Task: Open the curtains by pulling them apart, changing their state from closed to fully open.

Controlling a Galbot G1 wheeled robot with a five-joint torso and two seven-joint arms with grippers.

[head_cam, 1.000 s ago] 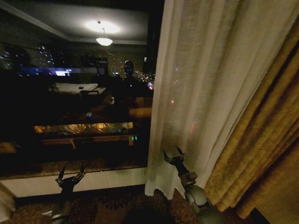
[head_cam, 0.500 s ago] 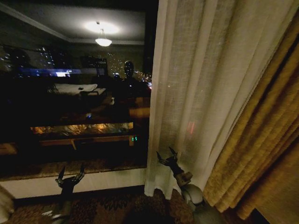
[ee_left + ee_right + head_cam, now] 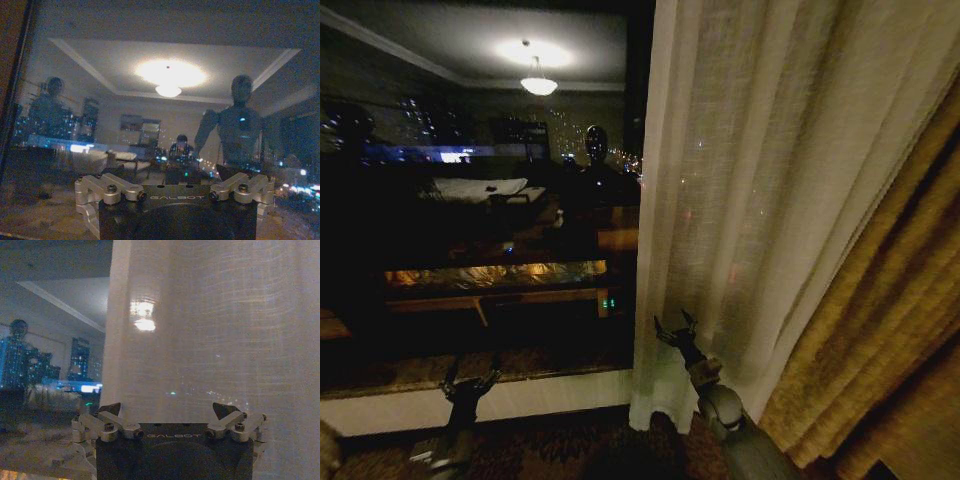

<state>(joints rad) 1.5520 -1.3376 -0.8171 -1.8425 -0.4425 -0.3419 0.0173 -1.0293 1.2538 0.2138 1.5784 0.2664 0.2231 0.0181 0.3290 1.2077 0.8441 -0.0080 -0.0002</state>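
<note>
The sheer cream-white curtain hangs gathered on the right half of the window, its inner edge near the middle. My right gripper stands open just in front of that edge, low down, with no cloth between its fingers. In the right wrist view the curtain hangs right ahead of the open gripper. My left gripper is open and held low at the left, facing the bare dark glass.
Heavy golden-yellow drapes hang to the right of the sheer cloth. The night window reflects the room, a ceiling lamp and the robot. A pale sill runs below the glass, with patterned carpet at my base.
My right gripper has shifted a little left, toward the curtain's inner edge. The sill sits slightly lower in view. The left arm stays put.
</note>
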